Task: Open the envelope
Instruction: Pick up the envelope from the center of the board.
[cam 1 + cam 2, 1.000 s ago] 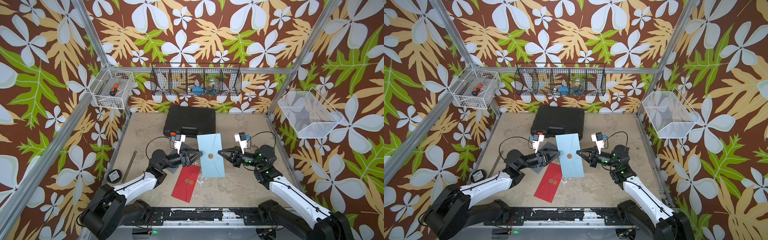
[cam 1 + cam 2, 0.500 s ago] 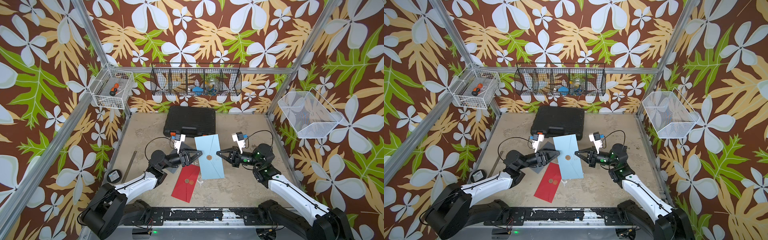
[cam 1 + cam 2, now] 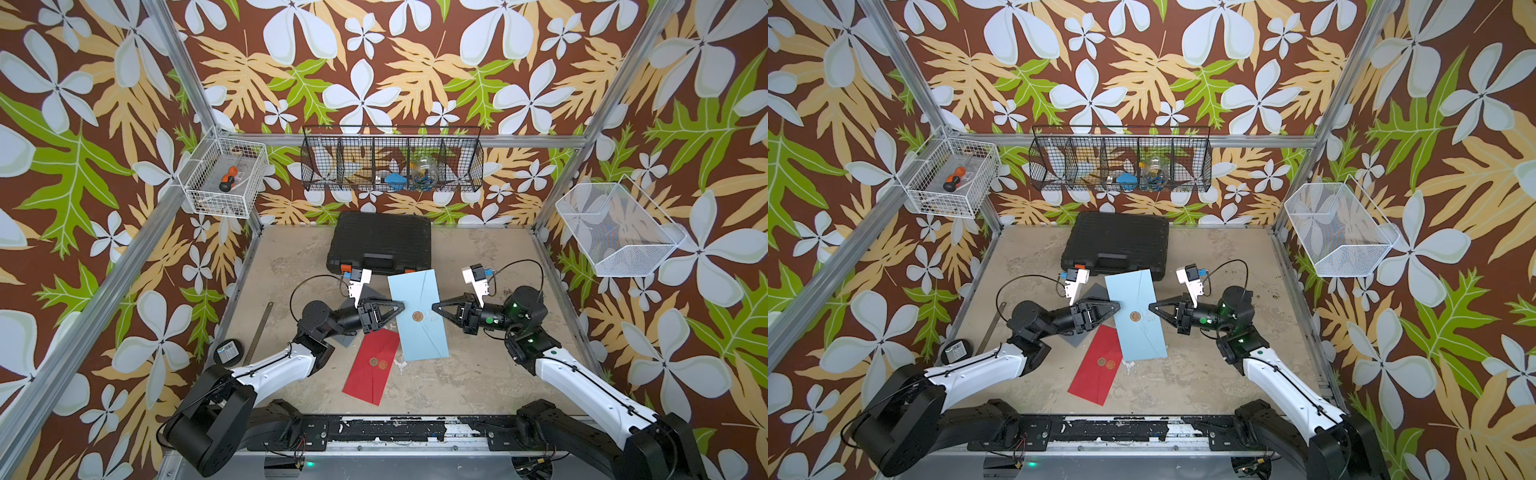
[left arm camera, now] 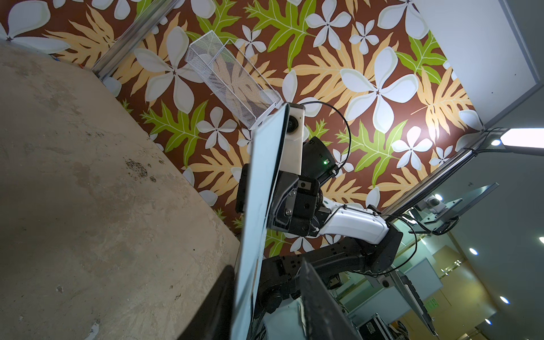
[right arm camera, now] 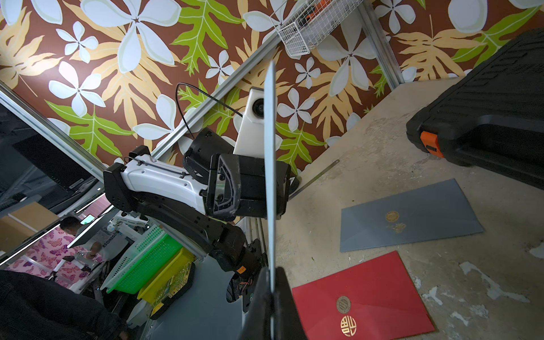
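Overhead stereo pair, two wrist close-ups

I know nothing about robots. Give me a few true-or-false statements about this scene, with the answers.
1. The right gripper holds the blue envelope up off the table. True.
2. The red envelope is held in the air too. False: it lies flat on the table.
3. The black case at the back is shut. True.
4. The screwdriver lies on the table. False: it is in the white basket on the wall.
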